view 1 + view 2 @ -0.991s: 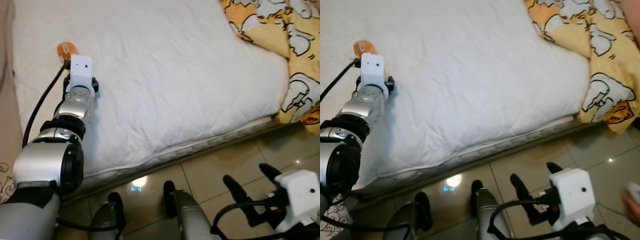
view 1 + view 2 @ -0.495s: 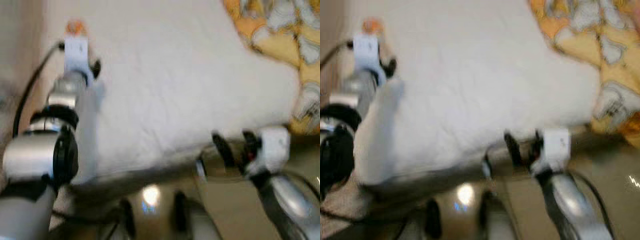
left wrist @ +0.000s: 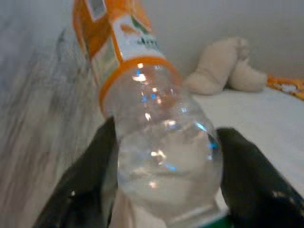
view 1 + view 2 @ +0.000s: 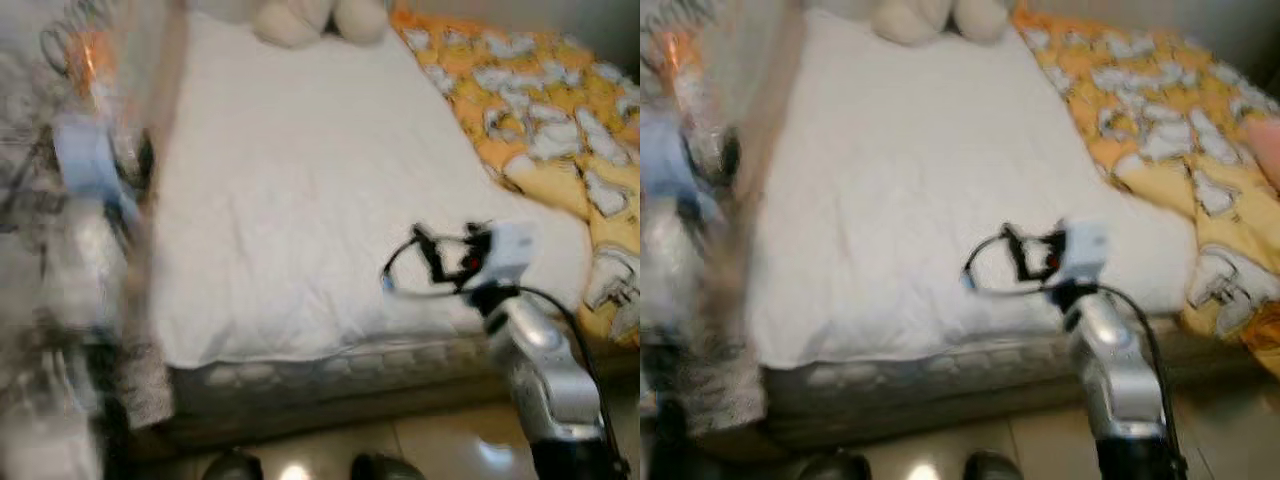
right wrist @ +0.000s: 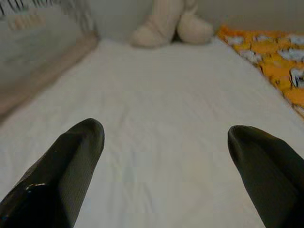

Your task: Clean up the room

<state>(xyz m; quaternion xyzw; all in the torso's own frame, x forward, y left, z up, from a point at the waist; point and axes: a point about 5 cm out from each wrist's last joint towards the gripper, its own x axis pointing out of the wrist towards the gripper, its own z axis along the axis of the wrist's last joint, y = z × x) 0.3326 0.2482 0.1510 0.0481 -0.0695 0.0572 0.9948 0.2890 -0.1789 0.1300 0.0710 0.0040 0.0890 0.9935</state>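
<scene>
Left eye view, left gripper: the left gripper (image 4: pixel 95 110) is raised at the bed's left edge, heavily blurred; an orange smear just beyond its white wrist block is the clear plastic bottle with an orange label (image 4: pixel 92 55).
Left eye view, right gripper: the right gripper (image 4: pixel 425 257) reaches over the near edge of the white quilted mattress (image 4: pixel 290 190), fingers pointing ahead toward the head of the bed, with nothing between them.
Left eye view, surroundings: a yellow-orange printed blanket (image 4: pixel 540 130) lies beyond the right gripper's far side; a cream plush toy (image 4: pixel 305 20) sits well ahead at the head of the bed.
Right eye view: same layout; the left arm stays a blur, the right arm sharper.
Left wrist view, grip: the two black fingers (image 3: pixel 88 180) press on either side of the bottle's clear rounded body, so this gripper is closed around it.
Left wrist view, bottle axis: its long axis runs straight out along the fingers, labelled part pointing away from the wrist; which end is the cap I cannot tell.
Right wrist view: black fingers (image 5: pixel 71 161) spread wide apart over bare sheet, plush toy far ahead.
Deciding relation: the bottle is already in the left gripper, well apart from the right, so carrying it off seems to fall to the left arm.
</scene>
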